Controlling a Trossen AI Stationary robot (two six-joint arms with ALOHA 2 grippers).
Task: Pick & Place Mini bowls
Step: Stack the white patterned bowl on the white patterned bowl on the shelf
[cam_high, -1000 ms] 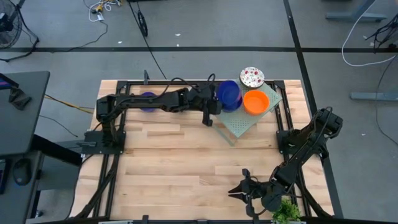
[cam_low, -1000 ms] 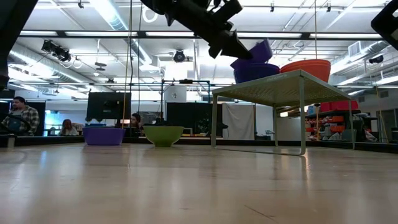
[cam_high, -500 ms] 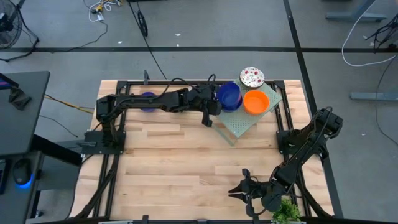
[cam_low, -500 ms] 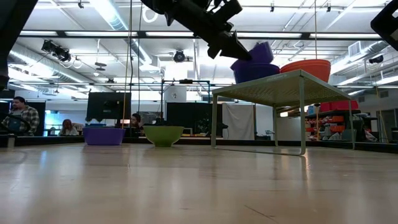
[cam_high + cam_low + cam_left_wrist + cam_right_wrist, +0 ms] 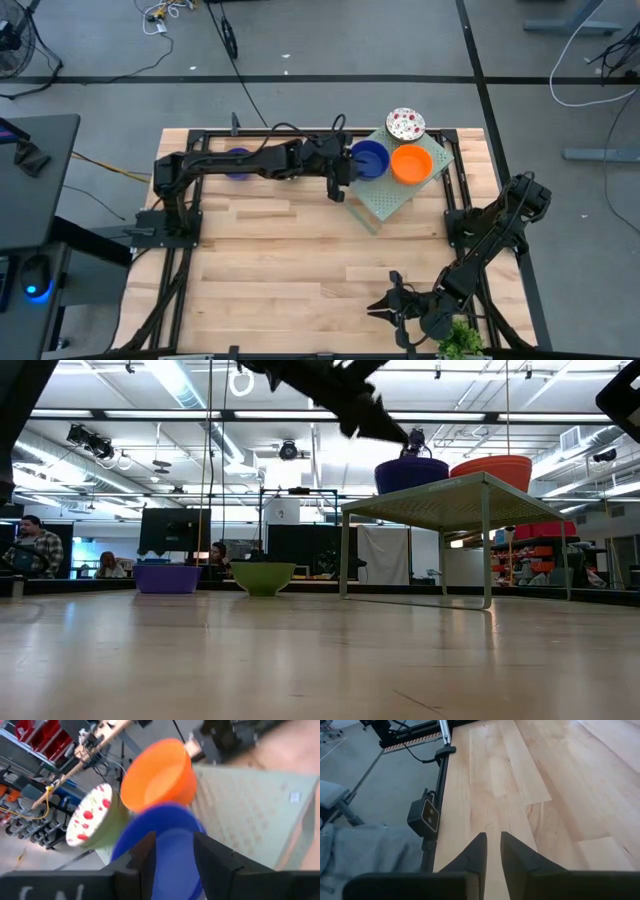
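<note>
A dark blue mini bowl [image 5: 371,160] [image 5: 411,473] sits level on the pale green perforated rack [image 5: 400,198] [image 5: 425,503], next to an orange mini bowl [image 5: 411,164] [image 5: 492,465]. A white, red-speckled mini bowl [image 5: 405,124] [image 5: 92,815] sits on the rack's far corner. My left gripper [image 5: 347,170] [image 5: 175,855] is open at the blue bowl's left rim. Its fingers stand on either side of the rim, and in the low view their tips [image 5: 398,434] are above the bowl. My right gripper [image 5: 383,303] [image 5: 493,845] waits near the table's near right edge, fingers a narrow gap apart with nothing between them.
A purple bowl [image 5: 238,160] [image 5: 167,578] stands under the left arm at the far left. A green bowl [image 5: 263,577] shows on the table's far side in the low view. Bare wood [image 5: 290,260] covers the table's middle and near part. People sit in the room behind.
My left gripper has opened and let go of the dark blue bowl, and has risen a little. The bowl was tilted up over another dark blue bowl on the rack, held by its left rim. It has dropped and now sits level beside the orange bowl.
</note>
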